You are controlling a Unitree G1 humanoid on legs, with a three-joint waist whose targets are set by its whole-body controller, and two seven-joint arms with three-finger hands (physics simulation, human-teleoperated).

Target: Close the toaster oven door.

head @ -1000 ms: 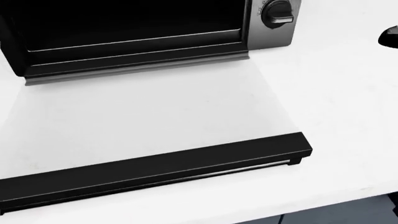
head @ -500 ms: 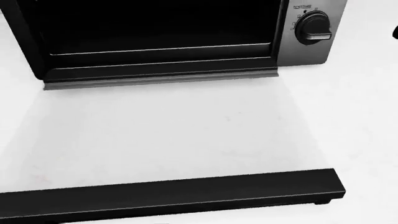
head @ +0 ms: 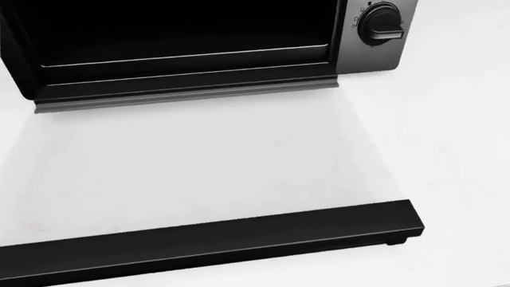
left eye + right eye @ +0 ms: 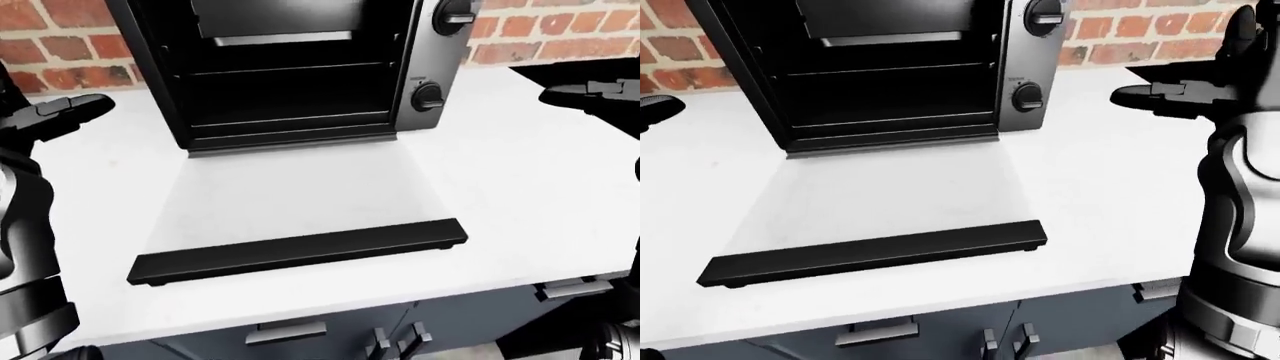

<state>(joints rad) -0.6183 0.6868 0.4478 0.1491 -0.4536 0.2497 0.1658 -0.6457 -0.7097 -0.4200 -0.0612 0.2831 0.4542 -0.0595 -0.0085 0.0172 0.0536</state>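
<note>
The black, boxy toaster oven (image 4: 290, 67) with its silver control panel stands at the top of the left-eye view against the red brick wall (image 4: 560, 34). Its door (image 4: 295, 206) is dropped fully open and lies flat on the white bench (image 4: 530, 187), the glass pane nearly see-through and the long black bar handle (image 4: 297, 251) at its near edge, just short of the bench's lower rim.

Neither hand touches anything. The left hand (image 4: 55, 112) hovers at the left edge, well apart from the door, and the right hand (image 4: 1170, 94) hangs level with the lower black knob (image 4: 1027, 95), off to the right. Both read as dark silhouettes, so whether the fingers are apart or together I cannot tell.

The closing looks not yet begun. The door lies flush, so fingers may slide over the handle rather than get under it. Lifting from one end could skew the door, and a hard push might shove the oven toward the wall.
</note>
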